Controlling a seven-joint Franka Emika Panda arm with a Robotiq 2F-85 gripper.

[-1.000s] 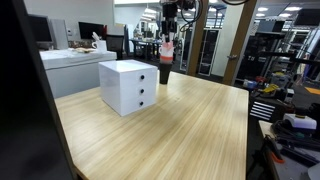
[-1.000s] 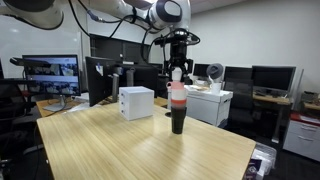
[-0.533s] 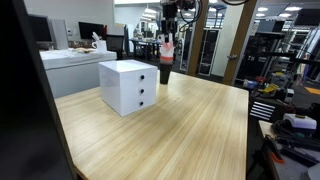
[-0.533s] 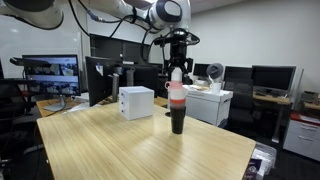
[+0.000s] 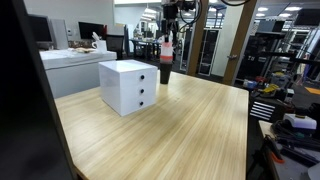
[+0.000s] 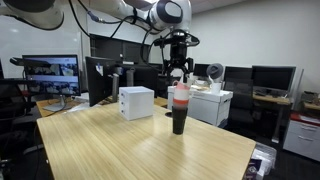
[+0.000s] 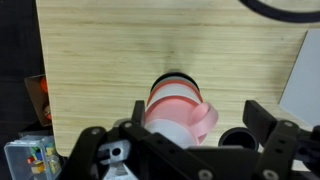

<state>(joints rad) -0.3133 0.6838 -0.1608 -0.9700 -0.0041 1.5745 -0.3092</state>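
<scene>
A pink cup (image 6: 180,97) with a handle sits in a black cup (image 6: 179,120) that stands upright on the wooden table (image 6: 130,145). My gripper (image 6: 180,72) hangs open just above the stack, its fingers clear of it. From the far side, the gripper (image 5: 168,35) is over the same stack (image 5: 164,62). In the wrist view the pink cup (image 7: 178,108) shows white bands and lies between the spread fingers of my gripper (image 7: 180,140), touching neither. The black cup under it is mostly hidden there.
A white three-drawer box (image 5: 128,86) stands on the table close to the stack, also seen as the white box (image 6: 136,102) and at the wrist view's right edge (image 7: 305,80). A dark round opening (image 7: 237,138) shows beside the pink cup. Desks with monitors surround the table.
The jaws have spread open and let go of the pink cup. It still sits in the black cup. The arm has stayed in place.
</scene>
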